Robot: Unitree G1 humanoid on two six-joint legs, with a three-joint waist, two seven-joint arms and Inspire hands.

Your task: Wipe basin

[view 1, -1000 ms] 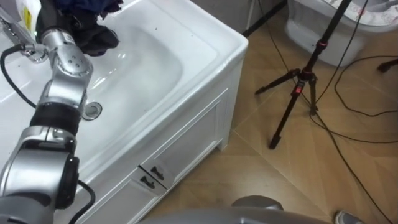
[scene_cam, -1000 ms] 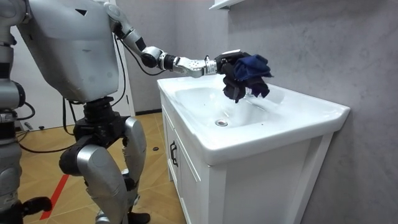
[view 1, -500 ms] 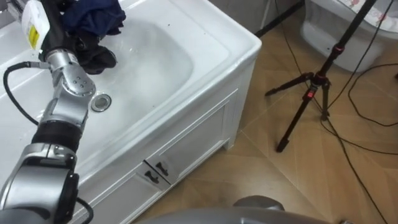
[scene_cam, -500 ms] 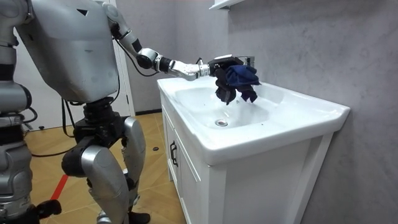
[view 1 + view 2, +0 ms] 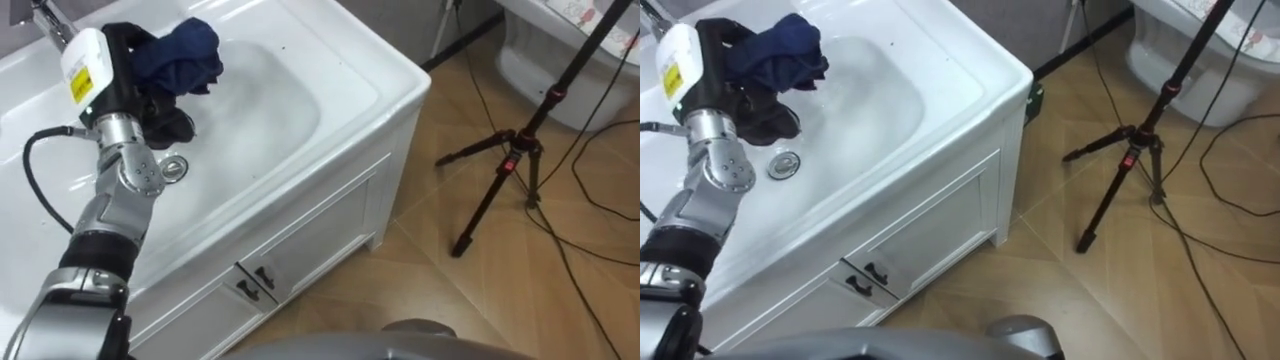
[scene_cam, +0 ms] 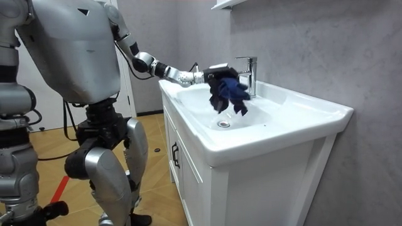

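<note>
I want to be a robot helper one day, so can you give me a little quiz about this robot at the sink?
1. True or false: the left hand is curled round a dark blue cloth.
2. Where is the cloth? A: over the basin. B: in a bucket. C: on a chair.
3. Fill in: the black stand on the floor is a ____.
Key: 1 true; 2 A; 3 tripod.

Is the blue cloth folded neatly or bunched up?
Bunched up: the cloth is a crumpled wad with loose folds, gripped in the left hand over the basin.
</note>
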